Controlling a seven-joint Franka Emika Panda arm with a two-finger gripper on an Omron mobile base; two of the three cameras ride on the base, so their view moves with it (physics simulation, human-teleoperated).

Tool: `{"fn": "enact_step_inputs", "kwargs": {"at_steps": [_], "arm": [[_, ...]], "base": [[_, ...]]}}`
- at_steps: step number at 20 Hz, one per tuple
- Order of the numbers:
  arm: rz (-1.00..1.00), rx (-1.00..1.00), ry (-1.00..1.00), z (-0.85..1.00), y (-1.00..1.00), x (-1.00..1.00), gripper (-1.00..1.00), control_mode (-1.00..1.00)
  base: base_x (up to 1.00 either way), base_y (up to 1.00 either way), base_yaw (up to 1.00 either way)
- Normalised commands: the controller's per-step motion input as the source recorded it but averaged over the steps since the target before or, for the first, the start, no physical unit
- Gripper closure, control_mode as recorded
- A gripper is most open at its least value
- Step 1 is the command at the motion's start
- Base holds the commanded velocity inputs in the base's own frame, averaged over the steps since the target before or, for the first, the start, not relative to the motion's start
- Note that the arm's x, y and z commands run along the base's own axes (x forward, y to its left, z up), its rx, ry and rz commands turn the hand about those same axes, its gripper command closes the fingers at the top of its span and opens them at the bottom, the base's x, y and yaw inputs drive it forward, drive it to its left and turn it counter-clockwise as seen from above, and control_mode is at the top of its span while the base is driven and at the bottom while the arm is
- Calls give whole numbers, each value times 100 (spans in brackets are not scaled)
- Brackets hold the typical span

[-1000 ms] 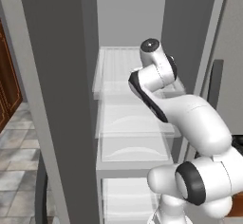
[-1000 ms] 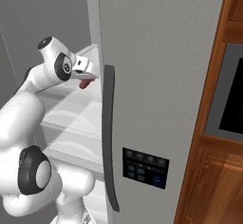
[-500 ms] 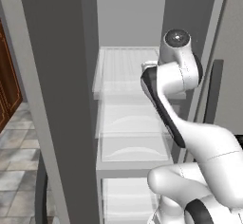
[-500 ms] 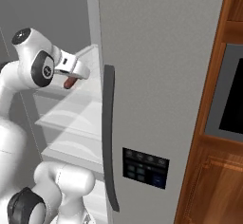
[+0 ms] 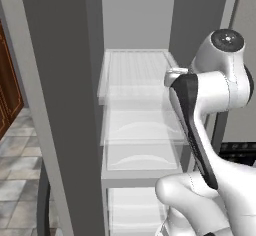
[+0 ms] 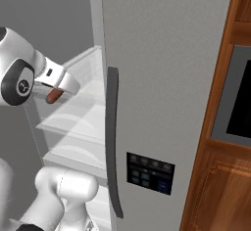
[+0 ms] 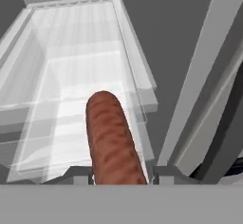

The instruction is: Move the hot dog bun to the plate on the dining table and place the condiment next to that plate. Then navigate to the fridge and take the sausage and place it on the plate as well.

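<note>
My gripper (image 7: 119,174) is shut on the sausage (image 7: 113,135), a dark reddish-brown cylinder that sticks out forward between the fingers. Below it lie the white translucent shelves (image 7: 71,76) of the open fridge (image 5: 60,95). In the right base view the sausage (image 6: 54,95) hangs under the white hand, and the gripper (image 6: 58,89) is in front of the shelves (image 6: 81,112), left of the fridge door. In the left base view the arm's upper links cover the hand. The hot dog bun, plate, dining table and condiment are out of view.
The grey fridge door (image 6: 166,68) with its long dark handle (image 6: 113,142) and a control panel (image 6: 149,172) stands close on the right. Beyond it are wood cabinets with a dark appliance window (image 6: 240,100). The fridge's left wall (image 5: 55,130) and a tiled floor (image 5: 17,170) lie to the left.
The hand has drawn back out of the fridge with the sausage in it, drifting left and slightly down in the right base view. The arm's elbow has swung down towards the cameras.
</note>
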Motion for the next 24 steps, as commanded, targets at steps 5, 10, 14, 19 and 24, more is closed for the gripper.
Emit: {"fn": "enact_step_inputs", "kwargs": {"at_steps": [5, 10, 14, 19, 24], "arm": [[0, 0, 1, -25, 0, -84, 100, -100], [0, 0, 1, -21, 0, -38, 100, 100], [0, 0, 0, 0, 0, 0, 100, 100], [0, 0, 0, 0, 0, 0, 100, 100], [0, 0, 0, 0, 0, 0, 100, 100]], "base": [[0, 0, 0], [-36, 0, 0], [-100, -8, 0], [-78, -46, -35], [-3, -69, -79]]}}
